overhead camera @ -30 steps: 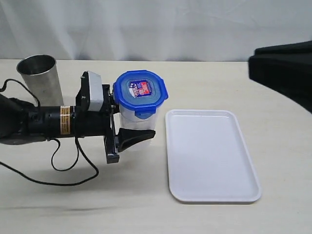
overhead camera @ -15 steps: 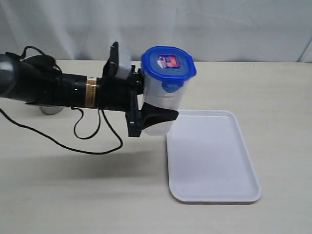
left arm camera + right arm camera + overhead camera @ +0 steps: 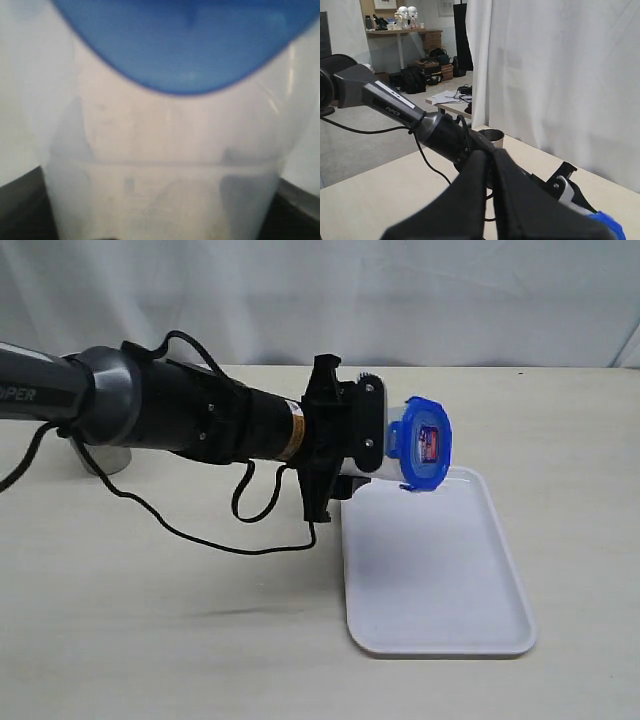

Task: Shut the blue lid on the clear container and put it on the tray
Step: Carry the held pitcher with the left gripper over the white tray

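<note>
the left arm's fingers (image 3: 352, 476) are pinching the clear container (image 3: 392, 443) by its sides, holding it in the air above the far left corner of the tray (image 3: 440, 620), clear of the surface (image 3: 150, 640). the blue lid (image 3: 426, 443) is sitting on its mouth and looks snapped shut, so closing seems done and placing is in hand. the container is lying tipped over, long axis roughly level, lid pointing right, base towards the arm. the next move is probably calling for turning it upright, lowering it onto the tray, then releasing. the right arm's fingers (image 3: 502, 170) are pressing together, holding nothing.
</note>
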Controlling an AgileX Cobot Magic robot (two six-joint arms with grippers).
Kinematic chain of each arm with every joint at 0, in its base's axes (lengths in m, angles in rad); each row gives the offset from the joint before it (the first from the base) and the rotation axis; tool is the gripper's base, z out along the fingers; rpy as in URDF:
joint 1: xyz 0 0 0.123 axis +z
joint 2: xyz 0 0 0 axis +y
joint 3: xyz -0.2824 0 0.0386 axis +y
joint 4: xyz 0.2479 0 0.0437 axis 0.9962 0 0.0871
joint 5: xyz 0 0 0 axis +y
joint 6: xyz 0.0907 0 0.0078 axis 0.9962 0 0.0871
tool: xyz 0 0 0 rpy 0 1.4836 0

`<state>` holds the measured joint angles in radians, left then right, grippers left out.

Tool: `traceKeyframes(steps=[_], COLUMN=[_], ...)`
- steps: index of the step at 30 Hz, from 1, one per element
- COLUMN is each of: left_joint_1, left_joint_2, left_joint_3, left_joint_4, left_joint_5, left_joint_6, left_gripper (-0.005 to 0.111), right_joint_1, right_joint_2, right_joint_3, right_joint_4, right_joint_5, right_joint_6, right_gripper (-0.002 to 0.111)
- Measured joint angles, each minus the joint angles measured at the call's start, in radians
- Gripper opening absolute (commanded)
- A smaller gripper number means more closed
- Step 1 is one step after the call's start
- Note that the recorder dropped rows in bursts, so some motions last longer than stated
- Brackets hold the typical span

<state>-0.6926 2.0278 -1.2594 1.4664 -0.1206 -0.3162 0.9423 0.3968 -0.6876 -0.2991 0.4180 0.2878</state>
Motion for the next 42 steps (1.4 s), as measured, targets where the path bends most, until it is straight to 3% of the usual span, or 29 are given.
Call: traceKeyframes(steps=[6,12,19,31,42], left_joint_1=[-0.093,-0.165,-0.25,-0.283,-0.283], left_joint_2=[0.0,0.0,0.0,0.0,0.0], left_joint_3=[-0.01,-0.01,-0.01,-0.01,-0.01], left_joint_4=[0.073,0.231,0.269,0.272,0.251], left_joint_5=[0.297,0.513,0.712,0.734,0.59], left_joint_6=[0.269,0.316,0.399,0.467,0.436], left_gripper=[0.0,0.0,0.0,0.0,0.0], right_joint_1=[0.0,0.0,0.0,0.0,0.0], right_joint_2=[0.0,0.0,0.0,0.0,0.0], right_joint_3=[0.0,0.0,0.0,0.0,0.0], right_joint_4=[0.0,0.0,0.0,0.0,0.0], right_joint_5=[0.0,0.002,0.002,0.028,0.03], right_joint_6=[0.002,0.004,0.004,0.004,0.005], right_gripper=[0.005,0.005,0.005,0.005,0.005])
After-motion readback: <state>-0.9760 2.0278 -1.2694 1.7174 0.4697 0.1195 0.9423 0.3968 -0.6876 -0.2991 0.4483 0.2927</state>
